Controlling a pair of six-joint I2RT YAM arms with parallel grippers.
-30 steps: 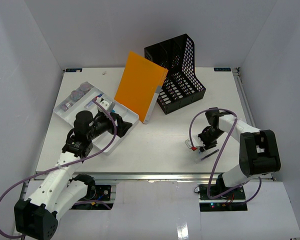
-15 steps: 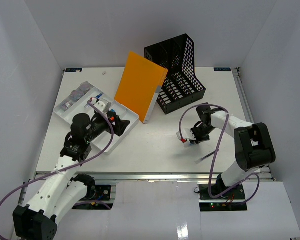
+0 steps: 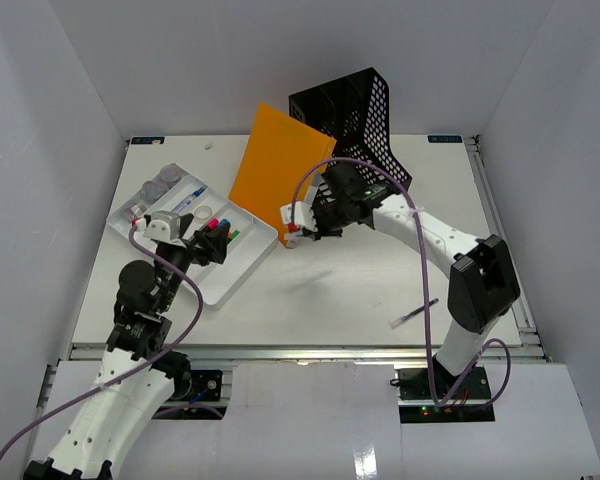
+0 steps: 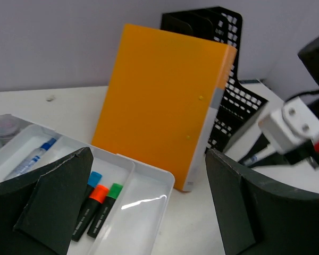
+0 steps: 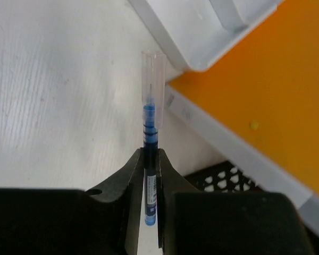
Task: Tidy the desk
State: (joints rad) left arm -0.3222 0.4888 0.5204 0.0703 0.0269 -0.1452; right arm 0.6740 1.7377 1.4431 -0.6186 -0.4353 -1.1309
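Note:
The white desk [image 3: 330, 290] holds a white compartmented tray [image 3: 242, 262] at the left. My right gripper [image 3: 298, 228] is shut on a blue pen with a clear cap [image 5: 150, 119] and holds it above the desk, between the tray's corner [image 5: 202, 26] and the foot of the orange folder [image 3: 280, 172]. My left gripper [image 3: 212, 243] is open and empty, its jaws wide apart [image 4: 149, 159] above the tray's near compartments [image 4: 143, 212]. Four markers with pink, blue, orange and green caps [image 4: 98, 199] lie in the tray.
A black mesh file rack [image 3: 355, 140] stands at the back, with the orange folder leaning against it. A dark pen [image 3: 415, 313] lies loose at the desk's front right. The tray also holds a blue-tipped pen [image 4: 34, 156] and round lidded pots [image 3: 160, 185].
My right gripper has carried the blue pen from the front right of the desk leftward and back to the folder's foot. My left gripper has risen higher over the tray.

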